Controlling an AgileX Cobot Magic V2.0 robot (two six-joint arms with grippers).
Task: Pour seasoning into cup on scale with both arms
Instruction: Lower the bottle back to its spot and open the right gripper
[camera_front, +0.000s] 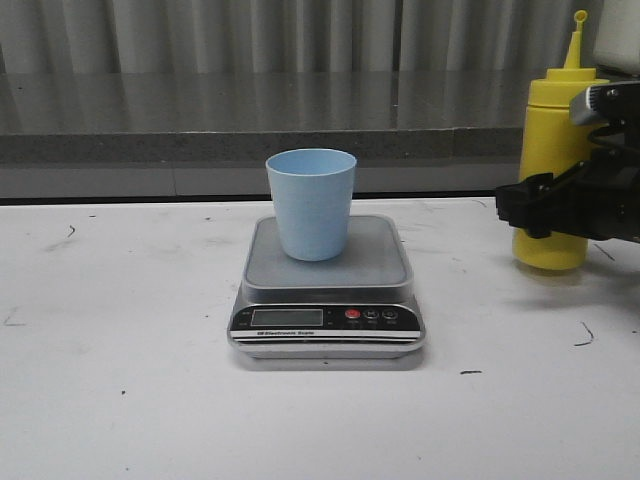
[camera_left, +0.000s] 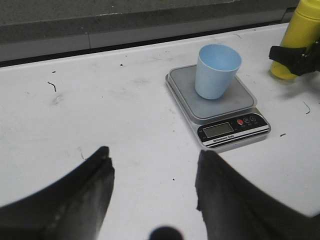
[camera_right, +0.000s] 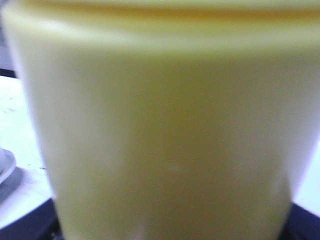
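The pale blue cup (camera_front: 311, 203) stands upright on the steel platform of the silver scale (camera_front: 327, 318), mid-table; both also show in the left wrist view, the cup (camera_left: 216, 71) on the scale (camera_left: 220, 107). The yellow seasoning bottle (camera_front: 555, 120) is held upright just above the table at the right, nozzle up. My right gripper (camera_front: 540, 205) is shut around its lower body; the bottle (camera_right: 165, 125) fills the right wrist view. My left gripper (camera_left: 155, 170) is open and empty above bare table to the left of the scale, and is out of the front view.
A grey ledge (camera_front: 200, 150) and a corrugated wall run along the back of the white table (camera_front: 120, 380). Small dark marks dot the tabletop.
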